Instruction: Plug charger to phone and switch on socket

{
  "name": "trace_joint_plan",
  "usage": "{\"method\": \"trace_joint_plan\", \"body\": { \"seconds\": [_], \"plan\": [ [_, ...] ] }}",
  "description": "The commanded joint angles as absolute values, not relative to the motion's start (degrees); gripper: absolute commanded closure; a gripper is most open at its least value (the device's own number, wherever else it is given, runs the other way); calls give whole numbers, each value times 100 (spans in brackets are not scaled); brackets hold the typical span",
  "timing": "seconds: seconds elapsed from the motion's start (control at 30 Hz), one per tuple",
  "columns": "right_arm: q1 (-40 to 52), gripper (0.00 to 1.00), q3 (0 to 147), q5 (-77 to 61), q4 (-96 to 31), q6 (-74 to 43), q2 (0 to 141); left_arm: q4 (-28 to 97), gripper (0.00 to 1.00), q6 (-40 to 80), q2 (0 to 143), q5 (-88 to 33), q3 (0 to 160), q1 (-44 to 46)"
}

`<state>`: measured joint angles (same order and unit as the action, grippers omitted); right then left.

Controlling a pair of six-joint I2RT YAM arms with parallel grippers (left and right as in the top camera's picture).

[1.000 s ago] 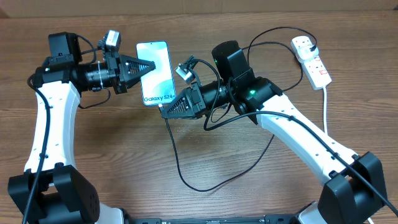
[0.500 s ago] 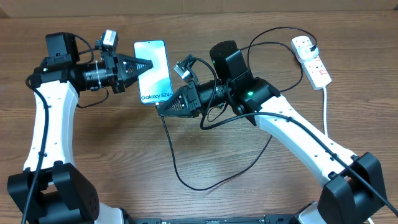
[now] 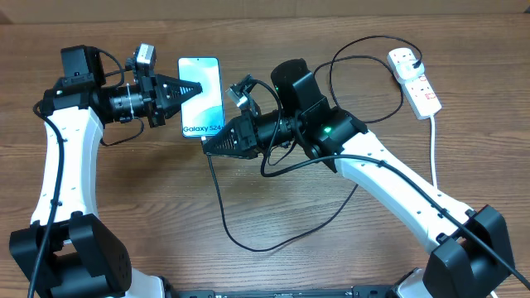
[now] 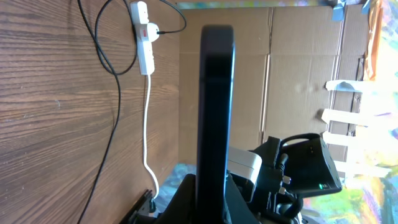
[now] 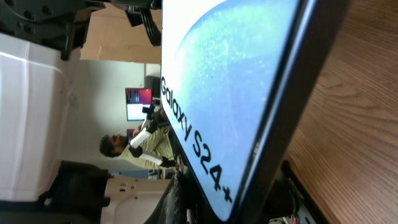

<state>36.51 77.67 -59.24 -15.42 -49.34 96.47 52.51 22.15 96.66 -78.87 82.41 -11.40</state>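
Note:
The phone [image 3: 209, 112] is held off the table with its light blue screen up, and my left gripper [image 3: 199, 88] is shut on its left edge. In the left wrist view the phone [image 4: 216, 93] shows edge-on, clamped in the left gripper [image 4: 214, 183]. My right gripper [image 3: 207, 149] is shut at the phone's "Galaxy S24+" end, and the charger cable [image 3: 219, 207] leaves its tip. Up close, the phone [image 5: 230, 74] fills the view above the right gripper [image 5: 239, 202]; the connector tip is hidden. The socket [image 3: 416, 81] lies far right with the white plug [image 3: 416, 63] in it.
The black cable loops over the wooden table [image 3: 149, 215] in front of the right arm and runs back to the socket [image 4: 144, 50]. The socket's thick white cord [image 3: 434, 149] trails towards the front right. Cardboard walls [image 4: 298, 74] stand behind the table.
Both grippers and the phone have shifted a little to the left. The right gripper has stayed at the phone's text end, and the cable loop followed it.

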Motion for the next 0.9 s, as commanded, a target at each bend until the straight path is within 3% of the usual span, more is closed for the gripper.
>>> {"method": "trace_joint_plan", "body": {
  "seconds": [0.0, 0.87],
  "plan": [
    [3579, 96, 7883, -4803, -1352, -4976, 9570, 5415, 96, 2189, 9557, -8517, 8252, -961],
    [3555, 96, 7883, -4202, -1350, -5496, 9570, 5352, 96, 2185, 9557, -8079, 8252, -961]
  ]
}}
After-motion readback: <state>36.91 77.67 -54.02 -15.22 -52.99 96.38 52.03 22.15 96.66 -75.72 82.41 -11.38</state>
